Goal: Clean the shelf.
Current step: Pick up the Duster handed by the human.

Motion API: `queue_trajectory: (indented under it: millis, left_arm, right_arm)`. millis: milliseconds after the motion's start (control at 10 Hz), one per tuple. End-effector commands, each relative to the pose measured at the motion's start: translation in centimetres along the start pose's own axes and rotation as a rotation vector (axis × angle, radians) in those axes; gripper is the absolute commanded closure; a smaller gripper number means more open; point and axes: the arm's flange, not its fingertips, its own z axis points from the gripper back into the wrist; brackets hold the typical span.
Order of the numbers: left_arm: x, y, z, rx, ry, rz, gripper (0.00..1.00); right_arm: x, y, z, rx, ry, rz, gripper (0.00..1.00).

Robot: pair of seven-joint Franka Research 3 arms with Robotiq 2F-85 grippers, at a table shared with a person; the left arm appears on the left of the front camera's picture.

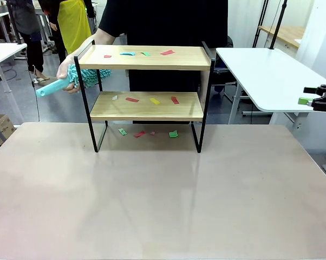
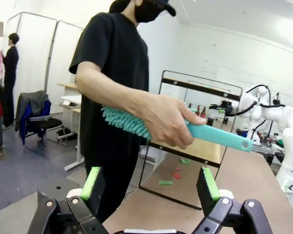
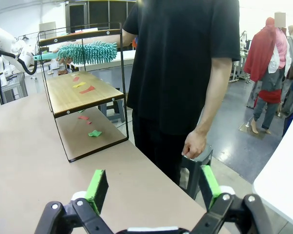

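The shelf [image 1: 189,56] stands on the big table [image 1: 152,206], at the far side, right in front of a person in a black shirt. It has two wood boards in a thin black frame. Little bits of paper lie on it. On the top board there are red, blue and green bits, like the red one [image 1: 167,52]. On the lower board there are red bits and a yellow bit [image 1: 155,101]. More green and red bits lie on the table under the shelf, like the green one [image 1: 173,133]. The person's hand [image 1: 70,69] is at the left end of the shelf and holds a blue-green duster [image 1: 90,75]. The fluffy end of the duster is by the shelf's left rail, just under the top board. I cannot tell if it touches the shelf. The person's other hand [image 3: 194,144] hangs down behind the shelf and rests on a grey stool. The left gripper [image 2: 150,183] is well away from the shelf, off to its left. Its two green pads are spread wide apart and nothing is between them. The right gripper [image 3: 154,187] is well away from the shelf too, off to its right. Its pads are also spread wide with nothing between them.
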Motion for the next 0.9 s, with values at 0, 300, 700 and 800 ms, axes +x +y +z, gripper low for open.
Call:
queue_trajectory:
  millis: [0,300,700,800]
  left_arm:
    - [4.4,-4.2,-1.9,0.117,0.171,0.007,0.00]
    - [10.2,-8.9,-5.7,0.276,0.450,-0.030,0.00]
    - [14.4,-14.4,-12.2,0.453,0.832,-0.052,0.00]
    - [15.3,-15.9,-13.2,0.491,0.877,-0.067,0.00]
  right_arm:
    - [0.5,0.1,-0.3,-0.006,0.015,-0.008,0.00]
    - [0.5,0.1,-0.3,-0.006,0.015,-0.008,0.00]
    - [0.5,0.1,-0.3,-0.006,0.015,-0.008,0.00]
    - [0.5,0.1,-0.3,-0.006,0.015,-0.008,0.00]
